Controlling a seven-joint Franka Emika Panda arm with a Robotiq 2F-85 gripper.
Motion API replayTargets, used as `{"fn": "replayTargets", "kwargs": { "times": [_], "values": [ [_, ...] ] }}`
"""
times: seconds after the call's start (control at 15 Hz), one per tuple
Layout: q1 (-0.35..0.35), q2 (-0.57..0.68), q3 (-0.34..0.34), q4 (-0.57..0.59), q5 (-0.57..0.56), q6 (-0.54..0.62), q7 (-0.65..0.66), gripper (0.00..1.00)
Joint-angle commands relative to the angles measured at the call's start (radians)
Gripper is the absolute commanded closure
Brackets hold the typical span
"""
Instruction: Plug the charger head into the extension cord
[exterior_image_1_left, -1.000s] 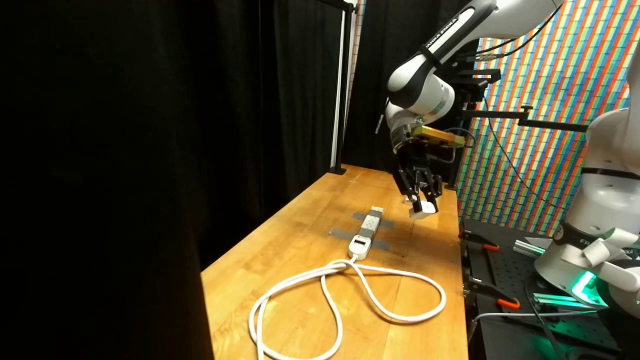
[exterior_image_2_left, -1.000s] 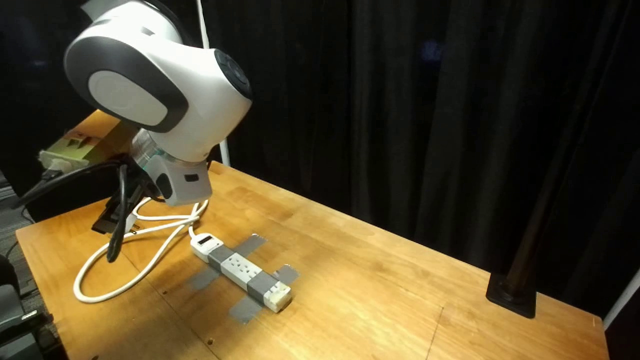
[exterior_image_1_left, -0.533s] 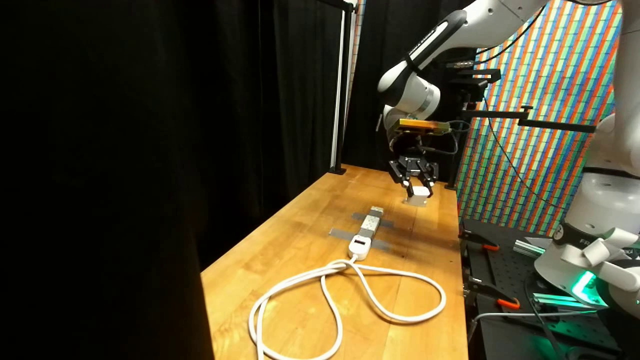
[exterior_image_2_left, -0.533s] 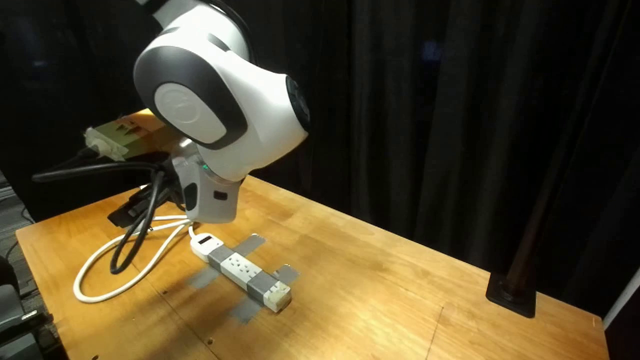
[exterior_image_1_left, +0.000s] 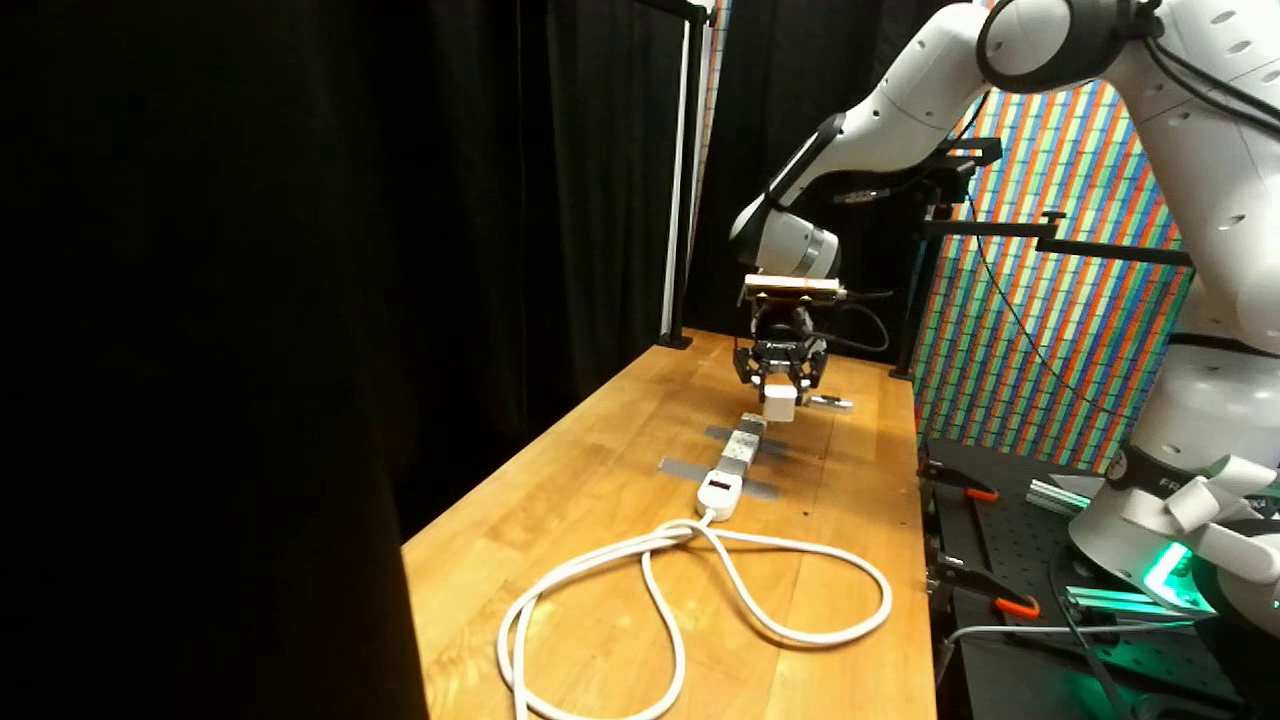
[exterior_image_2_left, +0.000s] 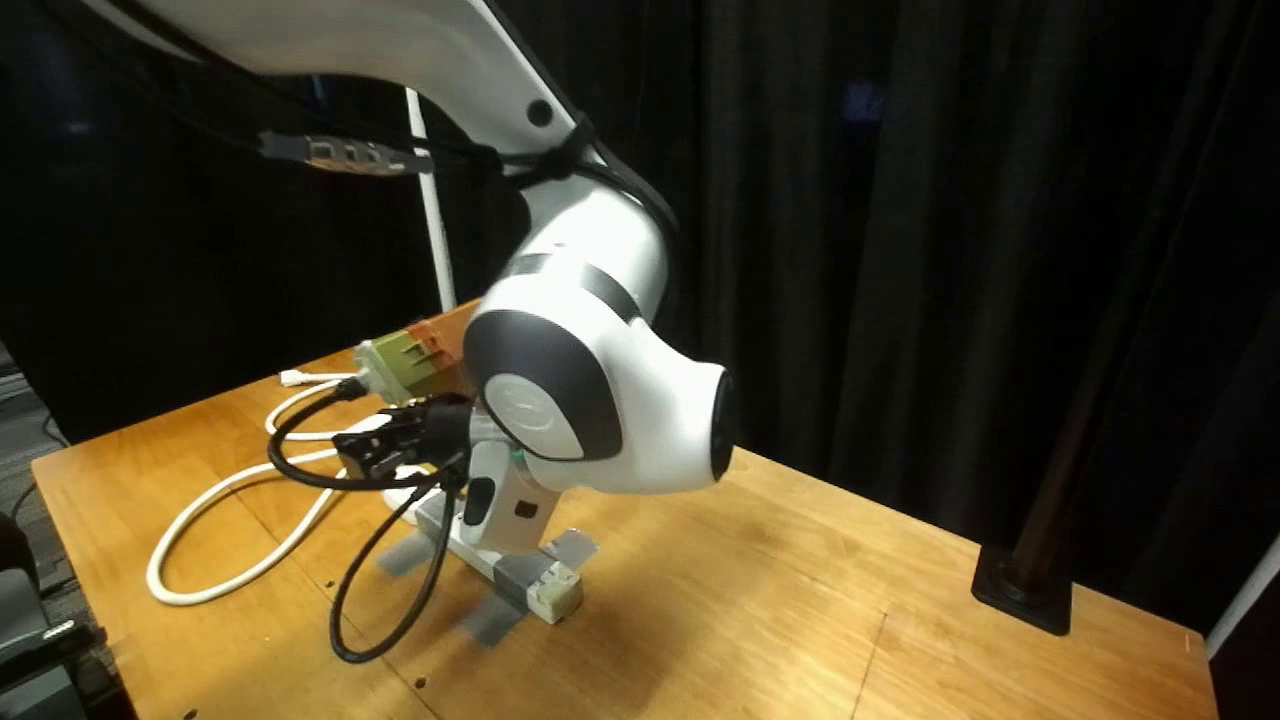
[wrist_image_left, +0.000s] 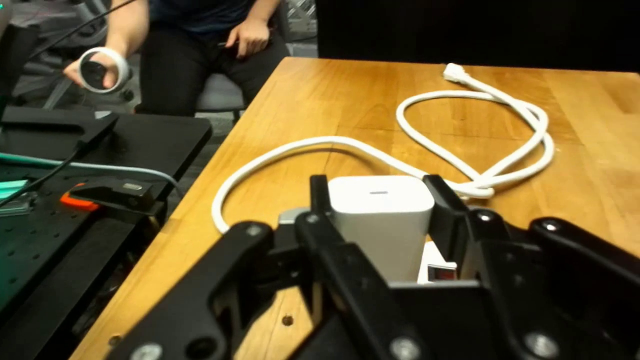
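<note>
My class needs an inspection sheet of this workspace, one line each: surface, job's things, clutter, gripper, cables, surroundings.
Surface: wooden table, a few small holes showing.
Job's things: charger head gripped, not plugged in; extension cord's socket strip fixed to the table with grey tape.
Clutter: small pale object right of the charger head in an exterior view, too small to identify.
Gripper: jaws shut on the charger head.
Cables: white cable loosely looped, its plug end lying on the table; black cable hanging in a loop.
Surroundings: black curtains, orange-tipped clamps, seated person holding a ring-shaped controller.
</note>
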Motion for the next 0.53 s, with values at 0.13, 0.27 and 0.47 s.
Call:
{"fn": "replayTargets", "kwargs": {
  "times": [0.13, 0.27, 0.47],
  "values": [
    [-0.100, 0.168, -0.020, 0.179, 0.226, -0.168, 0.068, 0.77],
    [-0.123, 0.211, -0.024, 0.207, 0.293, -0.203, 0.086, 0.77],
    [-0.131, 0.263, -0.036, 0.248, 0.319, -0.222, 0.097, 0.77]
  ]
}}
